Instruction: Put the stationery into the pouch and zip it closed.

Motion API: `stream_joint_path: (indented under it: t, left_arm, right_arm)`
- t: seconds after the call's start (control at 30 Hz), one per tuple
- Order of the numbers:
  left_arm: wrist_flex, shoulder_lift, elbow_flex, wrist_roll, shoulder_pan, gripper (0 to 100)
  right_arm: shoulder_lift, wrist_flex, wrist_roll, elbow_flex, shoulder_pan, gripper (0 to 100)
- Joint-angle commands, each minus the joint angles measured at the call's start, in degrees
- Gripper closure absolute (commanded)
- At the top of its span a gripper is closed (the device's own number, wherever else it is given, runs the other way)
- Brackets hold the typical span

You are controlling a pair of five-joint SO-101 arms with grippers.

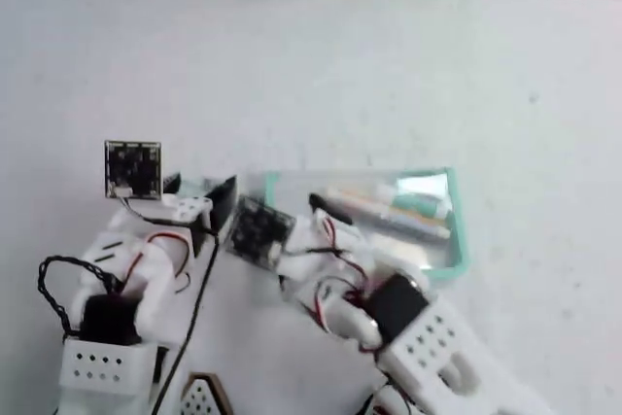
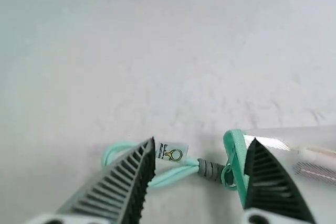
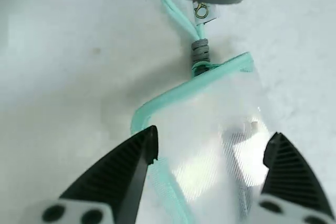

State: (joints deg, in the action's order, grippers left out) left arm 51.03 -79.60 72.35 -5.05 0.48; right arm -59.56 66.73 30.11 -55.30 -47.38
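A clear pouch [image 1: 442, 240] with teal edging lies flat on the white table, with pens [image 1: 389, 206] inside it. From its left end [image 2: 235, 148] a grey zip pull [image 2: 210, 170] and a teal cord loop [image 2: 157, 174] lie on the table. My left gripper [image 2: 199, 166] is open, its fingers on either side of the cord and pull. My right gripper [image 3: 210, 150] is open over that same end of the pouch [image 3: 220, 124], one finger at each side. In the high view both grippers [image 1: 199, 191] [image 1: 292, 213] meet at the pouch's left end.
The white table [image 1: 321, 75] stretches wide beyond the pouch to a dark far edge. A black cable [image 1: 49, 289] loops beside the left arm. A small dark-rimmed object [image 1: 199, 397] lies at the front edge between the arms.
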Motion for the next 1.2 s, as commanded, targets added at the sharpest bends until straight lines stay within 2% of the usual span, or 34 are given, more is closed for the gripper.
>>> stream_joint_path:
  t: [0.0, 0.07, 0.17, 0.2, 0.27, 0.3, 0.37, 0.6, 0.73, 0.97, 1.17]
  left_arm:
    - [-1.1, -0.4, -0.4, -0.5, 0.7, 73]
    - [-1.1, -0.4, -0.4, -0.5, 0.7, 73]
    - [-1.1, -0.4, -0.3, -0.4, 0.7, 73]
    - [-1.1, -0.4, -0.2, 0.4, 0.7, 73]
    - [-1.1, -0.4, -0.2, 1.3, 0.5, 73]
    - [-1.1, -0.4, -0.3, 0.7, 0.1, 73]
    - [-1.1, -0.4, -0.6, -0.5, -2.1, 73]
    - [-1.6, -0.4, -2.4, -4.7, -15.4, 80]
    - [-1.6, -0.4, -2.0, -6.7, -18.2, 80]
    - [-1.6, -0.4, -2.0, -7.8, -18.7, 80]
    - [-1.6, -0.4, -1.9, -7.8, -18.5, 80]
  right_arm:
    - [-5.1, 9.0, 5.6, 2.5, -7.3, 69.0]
    - [-5.8, 9.5, 6.0, 2.4, -5.8, 75.0]
    - [-4.6, 7.7, 6.0, 2.1, 2.6, 96.3]
    - [-4.0, 5.8, 5.9, 1.1, 5.8, 99.7]
    - [-2.2, 2.1, 5.5, -2.7, 11.6, 93.5]
    - [-1.1, -0.2, 5.5, -5.4, 12.1, 94.2]
    - [2.2, -4.8, 5.6, -10.1, 10.9, 98.7]
    - [18.2, -11.9, 6.1, -12.1, 1.4, 97.9]
    - [29.0, -20.1, 6.1, -10.7, 2.0, 97.9]
    - [45.4, -20.8, 7.1, 6.2, 11.4, 97.9]
    - [46.4, -17.7, 4.9, 10.2, 11.4, 97.9]
